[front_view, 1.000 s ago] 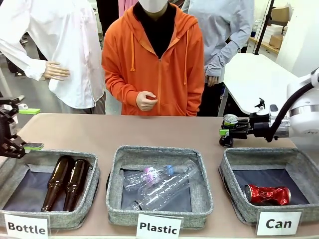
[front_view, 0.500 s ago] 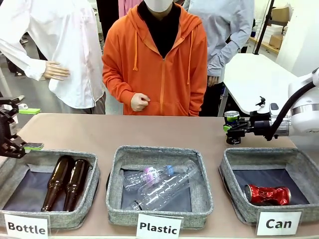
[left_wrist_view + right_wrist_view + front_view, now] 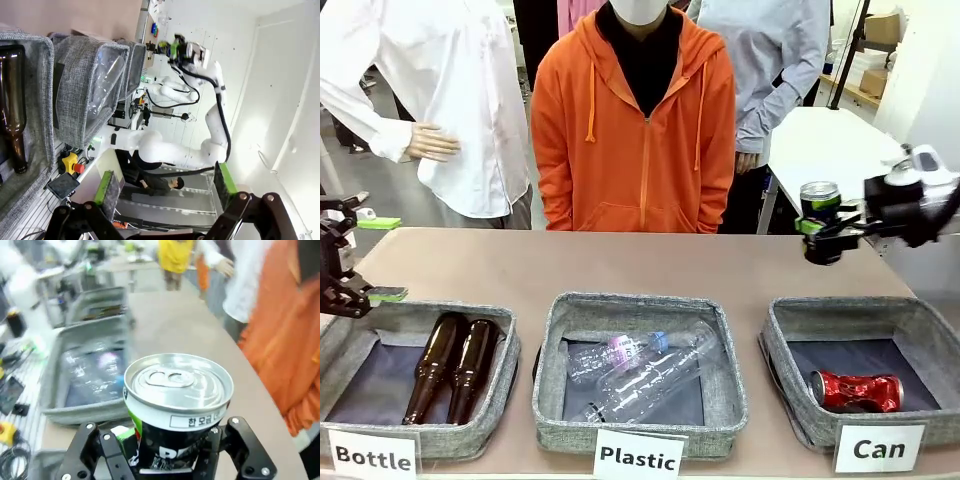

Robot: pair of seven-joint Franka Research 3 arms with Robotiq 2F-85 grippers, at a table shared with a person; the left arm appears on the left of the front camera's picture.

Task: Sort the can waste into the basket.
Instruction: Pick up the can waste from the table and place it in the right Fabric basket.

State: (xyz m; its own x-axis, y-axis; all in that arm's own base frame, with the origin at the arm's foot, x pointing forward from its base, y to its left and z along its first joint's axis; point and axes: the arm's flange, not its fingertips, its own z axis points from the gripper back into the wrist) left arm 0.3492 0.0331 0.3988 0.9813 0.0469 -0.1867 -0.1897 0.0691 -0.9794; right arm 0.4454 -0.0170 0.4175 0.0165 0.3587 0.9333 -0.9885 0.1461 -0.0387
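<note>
Above the worktop beyond the "Can" basket (image 3: 782, 330), my right pincer (image 3: 817, 235) clamps the dark can (image 3: 820, 199), my left pincer (image 3: 375, 258) gapes idle, and the crushed red can (image 3: 856, 391) already lies inside.

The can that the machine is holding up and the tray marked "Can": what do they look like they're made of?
The dark can in the right gripper looks like thin metal, probably aluminium: bright silver top with a pull tab, glossy printed dark wall. The Can basket looks like grey woven fabric, with a matt weave on its soft walls and a smooth dark lining inside; what stiffens it can't be seen.
</note>
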